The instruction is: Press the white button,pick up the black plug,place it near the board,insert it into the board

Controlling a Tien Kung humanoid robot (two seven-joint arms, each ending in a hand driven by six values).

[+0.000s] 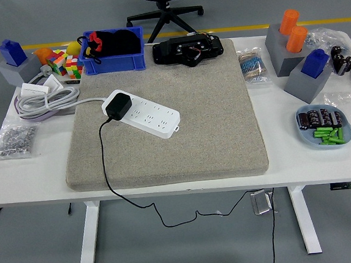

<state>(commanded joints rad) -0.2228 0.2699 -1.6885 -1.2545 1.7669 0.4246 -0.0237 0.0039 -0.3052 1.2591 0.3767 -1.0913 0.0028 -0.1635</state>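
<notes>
A white power strip [144,114] lies slantwise on the grey felt mat [212,128], left of the mat's middle. A black plug [117,106] sits on the strip's left end, seated in or resting on a socket. Its black cable [102,156] runs down over the mat's front edge and hangs under the table. I cannot make out a white button on the strip at this size. Neither of my hands shows in the head view.
A blue bin [112,51] with black and red items and a black device [187,49] stand behind the mat. Coiled white cable [46,99], a colour cube [65,63] and a bag of screws [14,141] lie left. Grey blocks with orange and blue pegs [290,41] and a blue dish [322,126] stand right.
</notes>
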